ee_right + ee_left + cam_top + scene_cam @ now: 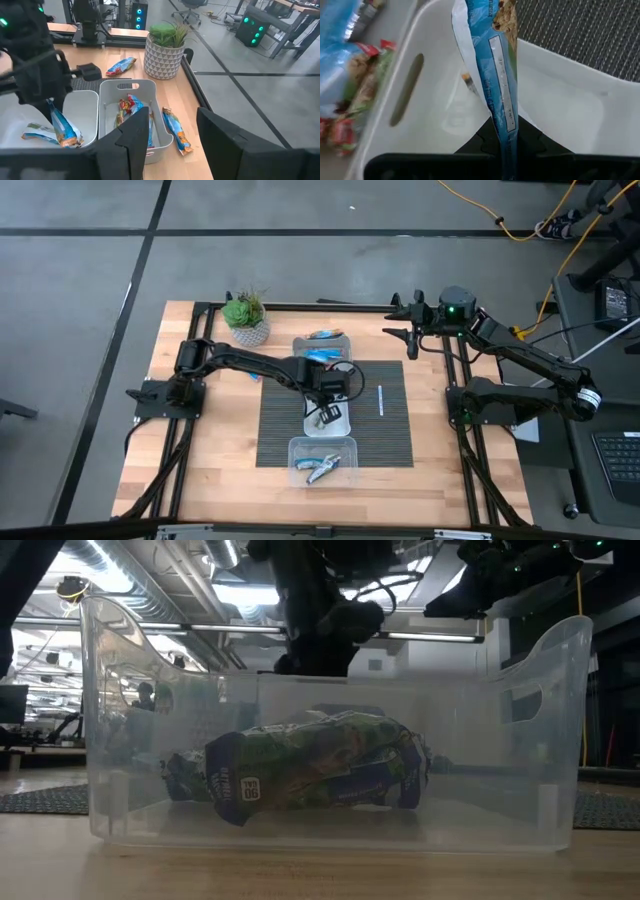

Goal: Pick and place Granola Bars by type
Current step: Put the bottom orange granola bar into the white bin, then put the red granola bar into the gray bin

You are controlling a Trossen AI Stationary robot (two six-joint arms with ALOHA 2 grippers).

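The high view looks straight down from above, taking in the whole bench (200,470), both arms and three tubs in a row.

The low view sits at bench-top height, very close to the nearest tub (330,830), facing level through its clear walls into the room behind.

The left wrist view looks past its jaws, very near, into the middle tub (560,100).

The right wrist view looks from high at the bench edge across the potted plant (165,47). It shares the far tub (127,90) with the high view.
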